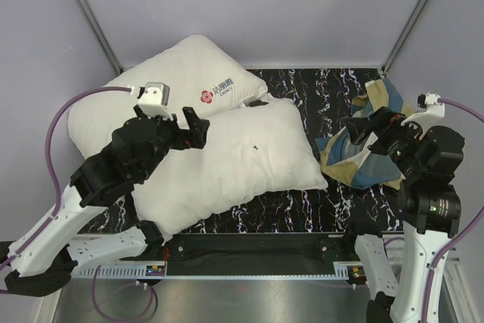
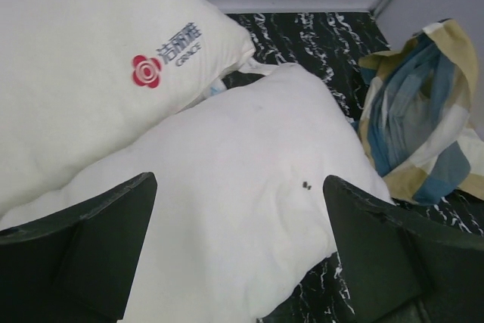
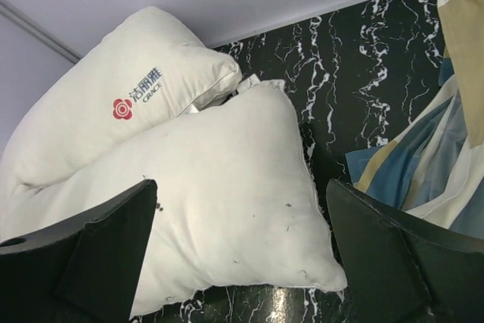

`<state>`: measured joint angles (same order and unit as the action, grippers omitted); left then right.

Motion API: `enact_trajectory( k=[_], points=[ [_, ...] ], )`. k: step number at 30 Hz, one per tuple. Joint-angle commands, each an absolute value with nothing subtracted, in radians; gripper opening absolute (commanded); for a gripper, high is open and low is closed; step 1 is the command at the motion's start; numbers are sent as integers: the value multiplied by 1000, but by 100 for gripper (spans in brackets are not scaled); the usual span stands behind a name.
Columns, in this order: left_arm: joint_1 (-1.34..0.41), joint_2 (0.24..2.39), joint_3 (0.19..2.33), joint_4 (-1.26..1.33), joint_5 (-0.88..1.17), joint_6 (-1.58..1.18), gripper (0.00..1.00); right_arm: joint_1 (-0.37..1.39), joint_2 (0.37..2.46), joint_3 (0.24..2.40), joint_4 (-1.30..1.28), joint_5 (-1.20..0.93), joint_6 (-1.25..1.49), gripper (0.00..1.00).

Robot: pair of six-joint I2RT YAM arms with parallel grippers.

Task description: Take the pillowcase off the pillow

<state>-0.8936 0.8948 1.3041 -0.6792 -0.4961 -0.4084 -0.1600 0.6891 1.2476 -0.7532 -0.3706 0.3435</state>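
Since the pillow lies bare mid-surface and the pillowcase sits crumpled at the right, just beside its corner (whether they touch is unclear), the task looks finished. The left end effector and right end effector hang released, grasping nothing.

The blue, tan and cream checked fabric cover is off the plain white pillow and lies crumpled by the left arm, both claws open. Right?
Almost. The top view shows the teal, tan and cream checked pillowcase crumpled by the right gripper, not the left gripper. It is off the plain off-white pillow, and both grippers are open.
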Motion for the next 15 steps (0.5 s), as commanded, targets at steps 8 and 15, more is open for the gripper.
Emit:
enact_trajectory(
  k=[8,15],
  points=[
    [-890,818,1322,-850,-680,-411,99,-166,654,1213,-758,-445,353,100],
    [-890,815,1327,-864,-681,-413,99,-166,658,1213,-755,-443,350,100]
  ],
)
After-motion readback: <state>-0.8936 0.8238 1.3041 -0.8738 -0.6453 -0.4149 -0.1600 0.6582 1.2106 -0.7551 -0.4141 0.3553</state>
